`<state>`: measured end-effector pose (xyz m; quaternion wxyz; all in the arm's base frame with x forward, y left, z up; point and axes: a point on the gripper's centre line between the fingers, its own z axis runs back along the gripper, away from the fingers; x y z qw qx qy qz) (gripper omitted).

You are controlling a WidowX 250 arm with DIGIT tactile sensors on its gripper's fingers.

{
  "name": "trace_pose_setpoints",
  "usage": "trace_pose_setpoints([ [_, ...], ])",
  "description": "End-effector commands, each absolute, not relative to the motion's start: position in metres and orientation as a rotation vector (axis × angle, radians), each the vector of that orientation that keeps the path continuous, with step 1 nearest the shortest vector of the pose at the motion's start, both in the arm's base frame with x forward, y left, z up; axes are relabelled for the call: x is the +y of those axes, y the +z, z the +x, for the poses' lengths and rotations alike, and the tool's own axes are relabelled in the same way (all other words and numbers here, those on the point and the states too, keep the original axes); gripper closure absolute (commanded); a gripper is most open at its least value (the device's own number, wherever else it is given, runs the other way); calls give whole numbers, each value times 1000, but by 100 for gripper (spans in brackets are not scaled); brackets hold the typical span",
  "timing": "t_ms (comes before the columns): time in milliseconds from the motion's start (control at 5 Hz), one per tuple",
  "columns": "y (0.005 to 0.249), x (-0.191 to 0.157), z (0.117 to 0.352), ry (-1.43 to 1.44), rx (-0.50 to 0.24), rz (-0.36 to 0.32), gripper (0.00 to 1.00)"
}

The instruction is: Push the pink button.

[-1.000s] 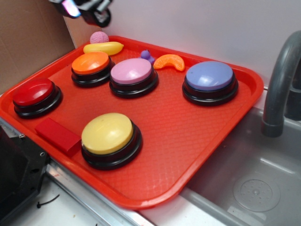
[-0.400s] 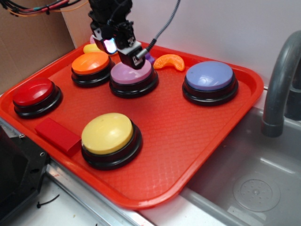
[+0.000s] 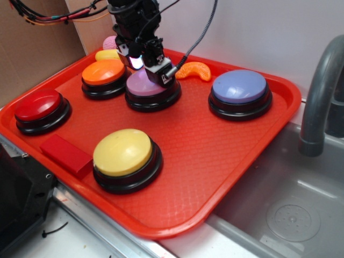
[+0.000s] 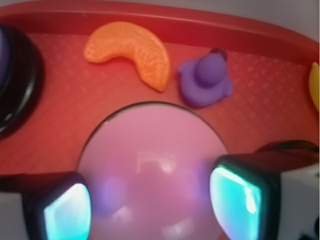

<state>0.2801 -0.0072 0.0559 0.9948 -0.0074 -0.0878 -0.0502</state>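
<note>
The pink button (image 3: pixel 141 86) has a pale pink dome on a black base and stands in the back middle of the red tray (image 3: pixel 236 156). My gripper (image 3: pixel 152 69) is right on top of its dome and hides its far side. In the wrist view the pink dome (image 4: pixel 155 150) fills the space between my two fingers (image 4: pixel 67 210), whose cyan pads stand well apart. The gripper (image 4: pixel 152 212) is open and holds nothing. I cannot tell whether the fingertips touch the dome.
On the tray stand an orange button (image 3: pixel 103 72), a red button (image 3: pixel 38 105), a yellow button (image 3: pixel 123 152) and a lavender-blue button (image 3: pixel 239 87). An orange slice (image 3: pixel 194 70), a purple duck (image 4: pixel 205 80), a banana (image 3: pixel 107 54), a pink ball (image 3: pixel 110 42) and a red block (image 3: pixel 67 156) lie around. Sink and faucet (image 3: pixel 322 97) at right.
My gripper came down from the upper left edge of the view onto the pink button, then shifted slightly right and lower on its dome.
</note>
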Motion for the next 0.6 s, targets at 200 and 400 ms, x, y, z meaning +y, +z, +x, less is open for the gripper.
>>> trace_pose_setpoints([
  [200,58,-13,284,-147,-76,16,0],
  [400,67,-12,283,-156,-51,5,0],
])
